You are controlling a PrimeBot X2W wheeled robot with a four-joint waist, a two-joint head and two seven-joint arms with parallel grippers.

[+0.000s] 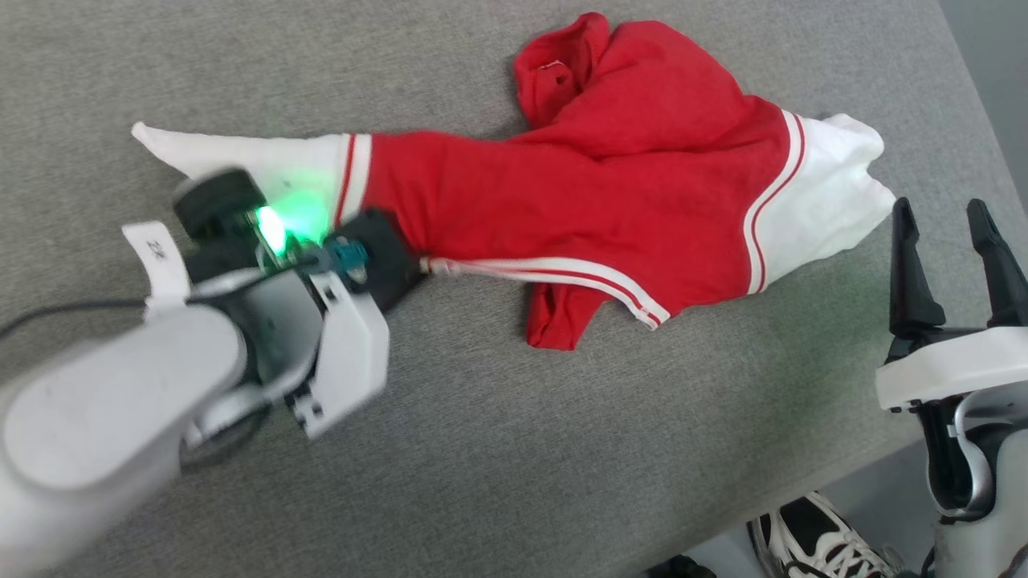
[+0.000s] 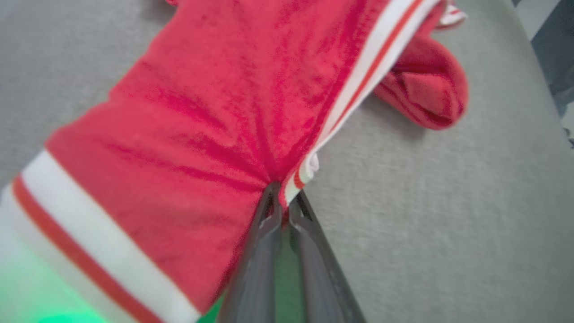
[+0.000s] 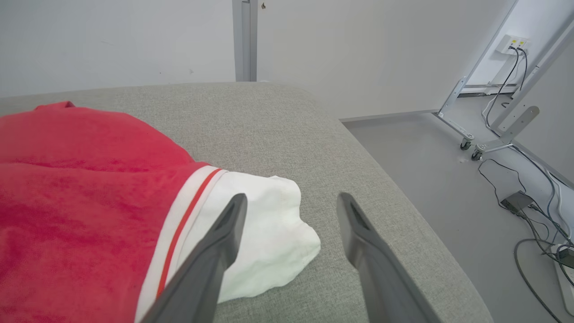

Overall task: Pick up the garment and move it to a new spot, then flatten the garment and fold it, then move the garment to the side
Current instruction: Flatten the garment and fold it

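Grey padded table [image 1: 514,449] underneath, white wall [image 3: 134,40] behind it, bare floor [image 3: 448,179] off the right edge

Far left: white left sleeve [image 1: 233,156], pulled out flat to a point and lit green from the wrist beside it. Just right of that, left gripper [image 2: 280,197] pressed together, pinching red cloth right at the striped hem [image 1: 562,273], with creases fanning out from the tips. Likely gripped there to drag or lift the garment [image 1: 562,201] to a new spot; hence the red body drawn into a taut band running toward the grip

In the middle and further right: rest of the garment bunched on the table, collar end heaped at the far side, a folded red flap lying near, below the hem. Not yet flattened or folded, so early in the task by the look of it

Right: white right sleeve [image 1: 827,201] slack near the table's right edge. Near it, right gripper [image 1: 938,205] spread wide and empty, tips pointing toward that sleeve without touching, seemingly waiting. Below the right edge, a person's shoe [image 1: 811,538] on the floor
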